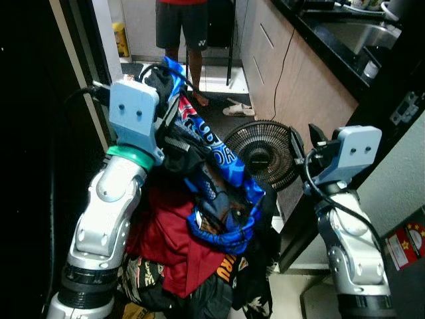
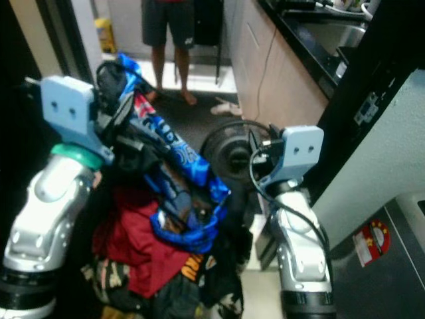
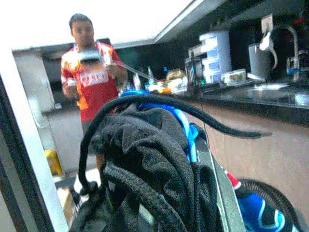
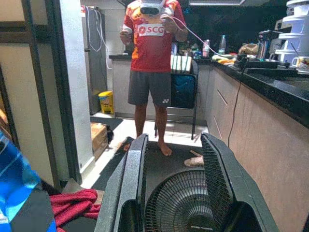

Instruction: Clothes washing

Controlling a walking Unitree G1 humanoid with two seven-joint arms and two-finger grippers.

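While the left gripper (image 1: 166, 93) is raised in front of the robot's chest, its fingers are clenched on a bundle of dark and blue clothing (image 1: 206, 166); from the left wrist, black knit fabric (image 3: 149, 164) bulges between and over the fingers. The blue printed garment (image 2: 172, 156) trails down from that gripper onto a heap of laundry (image 1: 179, 266) below it, with a red garment (image 1: 169, 249) lying under the blue one. To the right of the hanging clothes the right gripper (image 4: 174, 193) hovers with its two fingers spread apart and nothing between them. Just beyond its fingertips stands a black floor fan (image 1: 262, 153) on the floor beside a kitchen cabinet (image 1: 299, 80). Farther ahead a person (image 4: 153, 58) in a red shirt stands facing the robot.
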